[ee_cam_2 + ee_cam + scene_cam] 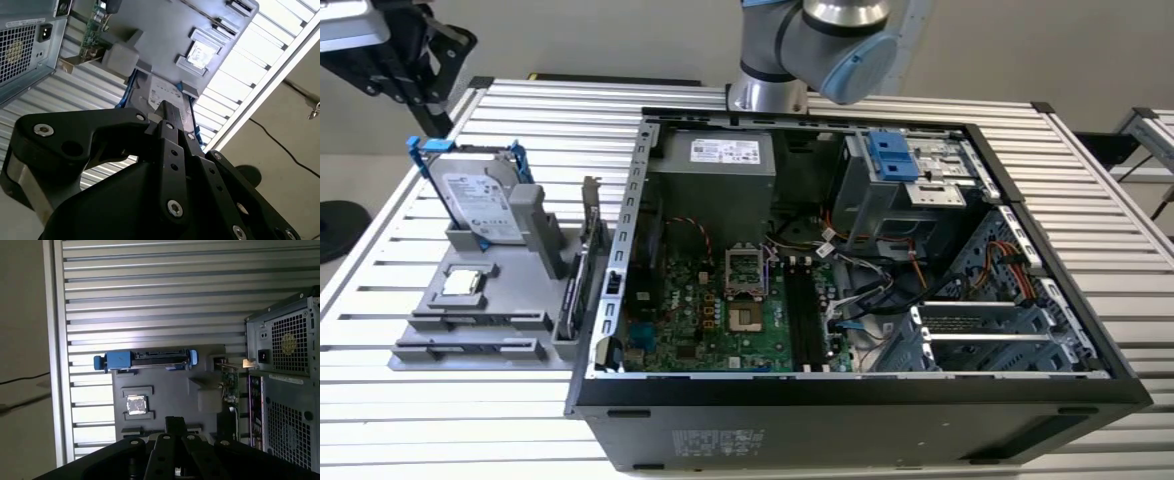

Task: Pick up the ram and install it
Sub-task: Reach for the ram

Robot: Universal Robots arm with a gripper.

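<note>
Thin dark-green ram stick [570, 300] stands on edge at the front of the grey holder [480, 322] beside the open black computer case [854, 425], long axis pointing at its side wall. Farther back, the black hand [167, 107], clenched on nothing, hangs over the hard drive at the holder's back.

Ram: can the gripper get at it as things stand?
Probably yes. The ram sits in the grey holder outside the case, with nothing above it; the gripper, shut, hangs over that holder.
</note>
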